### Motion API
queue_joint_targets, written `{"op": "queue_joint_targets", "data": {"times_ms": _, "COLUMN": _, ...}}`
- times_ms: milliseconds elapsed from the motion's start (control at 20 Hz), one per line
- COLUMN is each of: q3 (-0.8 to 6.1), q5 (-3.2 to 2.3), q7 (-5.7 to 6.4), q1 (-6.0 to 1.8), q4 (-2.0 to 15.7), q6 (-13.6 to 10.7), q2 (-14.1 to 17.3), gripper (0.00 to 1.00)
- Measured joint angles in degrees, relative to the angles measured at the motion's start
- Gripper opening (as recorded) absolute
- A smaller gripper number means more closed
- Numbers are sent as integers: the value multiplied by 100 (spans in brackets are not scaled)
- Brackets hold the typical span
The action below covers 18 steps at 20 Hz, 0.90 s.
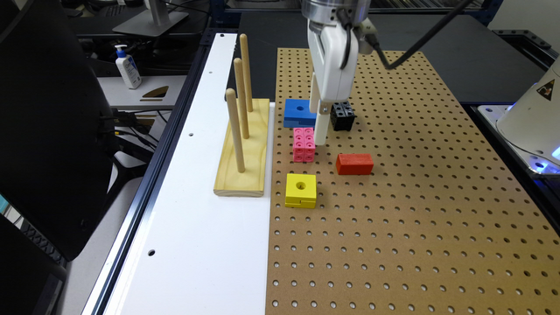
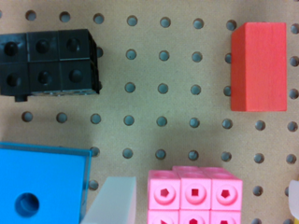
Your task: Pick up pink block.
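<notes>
The pink block point(image 1: 303, 144) lies on the brown pegboard point(image 1: 393, 227), a holed piece of joined cubes. My gripper point(image 1: 319, 133) hangs low over the board, just at the block's far side on the exterior view's right. In the wrist view the pink block point(image 2: 194, 196) sits between my two white fingers, one finger point(image 2: 112, 203) beside the blue block and the other at the frame's edge. The gripper point(image 2: 203, 200) is open and wide, touching nothing that I can see.
A black holed cube point(image 1: 342, 116) and a blue block point(image 1: 299, 113) sit just behind the gripper. A red-orange block point(image 1: 354, 164) and a yellow block point(image 1: 301, 190) lie nearer the front. A wooden stand with three pegs point(image 1: 243, 148) is on the white board.
</notes>
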Motion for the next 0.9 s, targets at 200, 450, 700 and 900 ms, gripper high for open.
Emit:
{"op": "queue_joint_targets", "data": {"times_ms": 200, "q3": 0, "q5": -1, "q7": 0, "q1": -16, "q4": 7, "q6": 26, "q2": 22, "gripper": 100}}
{"op": "queue_joint_targets", "data": {"times_ms": 450, "q3": -1, "q5": -3, "q7": 0, "q1": -46, "q4": 27, "q6": 26, "q2": 22, "gripper": 100}}
{"op": "queue_joint_targets", "data": {"times_ms": 700, "q3": -2, "q5": -5, "q7": 0, "q1": -59, "q4": 51, "q6": 29, "q2": 47, "gripper": 100}}
{"op": "queue_joint_targets", "data": {"times_ms": 900, "q3": -3, "q5": -9, "q7": 0, "q1": -62, "q4": 60, "q6": 222, "q2": 242, "gripper": 100}}
